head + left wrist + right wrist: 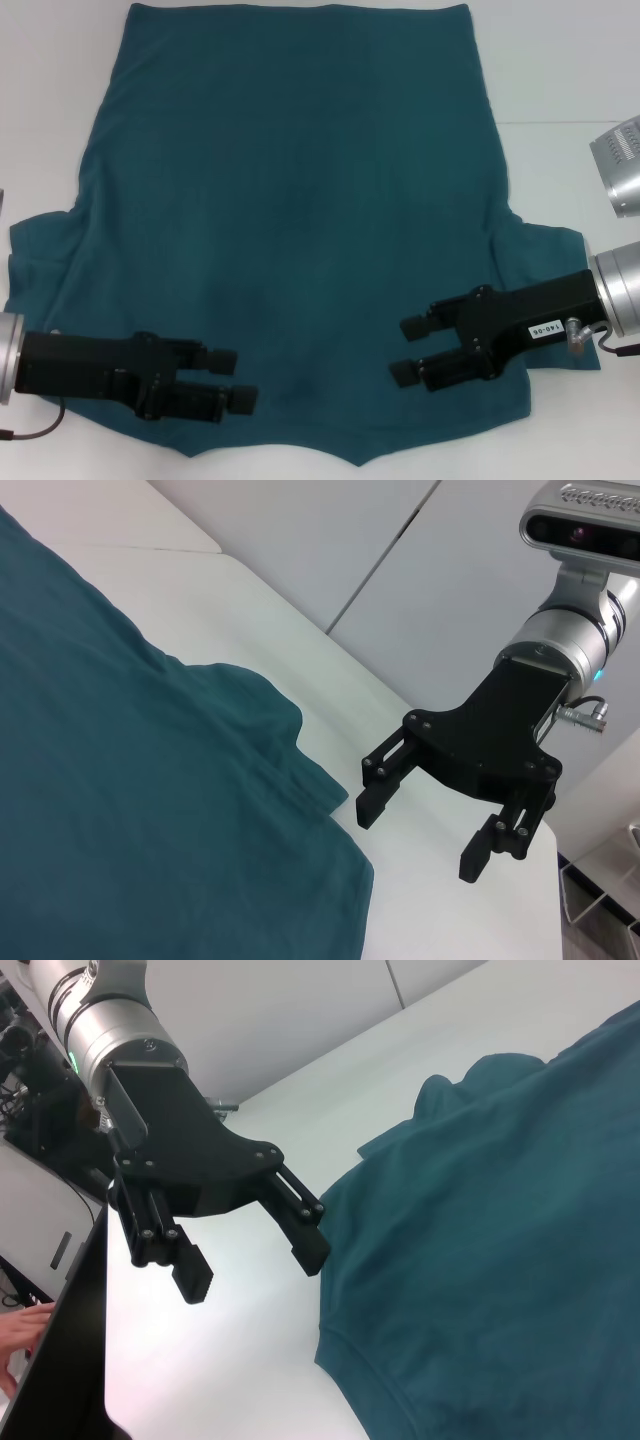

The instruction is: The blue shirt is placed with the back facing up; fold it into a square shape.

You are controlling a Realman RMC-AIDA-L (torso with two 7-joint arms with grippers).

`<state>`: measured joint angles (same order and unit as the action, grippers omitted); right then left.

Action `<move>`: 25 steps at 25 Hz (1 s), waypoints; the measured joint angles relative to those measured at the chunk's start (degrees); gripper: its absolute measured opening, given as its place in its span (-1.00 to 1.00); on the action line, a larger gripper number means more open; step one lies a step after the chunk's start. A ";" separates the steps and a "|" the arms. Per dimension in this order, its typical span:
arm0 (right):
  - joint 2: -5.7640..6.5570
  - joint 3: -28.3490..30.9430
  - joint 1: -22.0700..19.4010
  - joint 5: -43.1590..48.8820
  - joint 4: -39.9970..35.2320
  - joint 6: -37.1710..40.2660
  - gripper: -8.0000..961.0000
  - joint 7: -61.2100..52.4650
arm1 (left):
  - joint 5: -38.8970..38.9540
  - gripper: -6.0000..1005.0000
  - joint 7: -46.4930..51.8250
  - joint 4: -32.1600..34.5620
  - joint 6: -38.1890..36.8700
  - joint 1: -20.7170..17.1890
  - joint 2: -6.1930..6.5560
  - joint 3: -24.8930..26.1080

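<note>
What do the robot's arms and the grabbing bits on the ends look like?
Each arm ends in a silver metal cylinder carrying a flat black tool with two blocky black fingers. The right tool has a small white label with numbers and a thin cable at its wrist. The left tool also trails a thin cable.

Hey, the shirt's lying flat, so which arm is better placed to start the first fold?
Little between them. The left gripper and right gripper both hover open over the blue shirt near the collar end, each nearest its own sleeve. Probably both lift together, each on its side.
</note>
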<state>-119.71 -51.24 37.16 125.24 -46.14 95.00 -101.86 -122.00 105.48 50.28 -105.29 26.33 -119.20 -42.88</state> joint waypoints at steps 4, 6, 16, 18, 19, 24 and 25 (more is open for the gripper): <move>0.00 -0.01 -0.03 0.00 0.00 0.11 0.59 0.00 | 0.00 0.58 0.25 0.00 0.00 0.15 0.06 0.00; 0.00 -0.01 -0.04 0.01 0.00 0.15 0.59 0.00 | 0.00 0.58 0.59 0.00 0.00 0.17 0.06 -0.01; 0.02 0.92 -0.20 -0.21 0.00 0.03 0.59 -1.55 | 0.00 0.58 2.06 -0.01 0.82 0.30 0.21 2.00; 0.22 2.79 -0.01 -1.12 0.01 -1.27 0.59 -6.12 | 0.02 0.58 5.45 -0.01 3.01 0.43 0.50 5.36; 0.39 3.78 0.14 -1.60 0.01 -2.07 0.59 -8.87 | 0.04 0.58 8.32 -0.07 4.87 0.45 0.71 7.68; 3.61 8.26 2.01 -3.03 2.05 -7.75 0.59 -28.65 | 0.09 0.58 24.74 -2.19 15.53 0.15 2.20 17.31; 4.92 8.76 2.77 -3.38 3.63 -8.63 0.59 -31.64 | 0.10 0.58 27.46 -3.07 16.88 0.04 2.62 19.02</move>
<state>-114.79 -42.48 39.94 121.86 -42.51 86.37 -133.50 -121.90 132.95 47.21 -88.41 26.37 -116.58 -23.86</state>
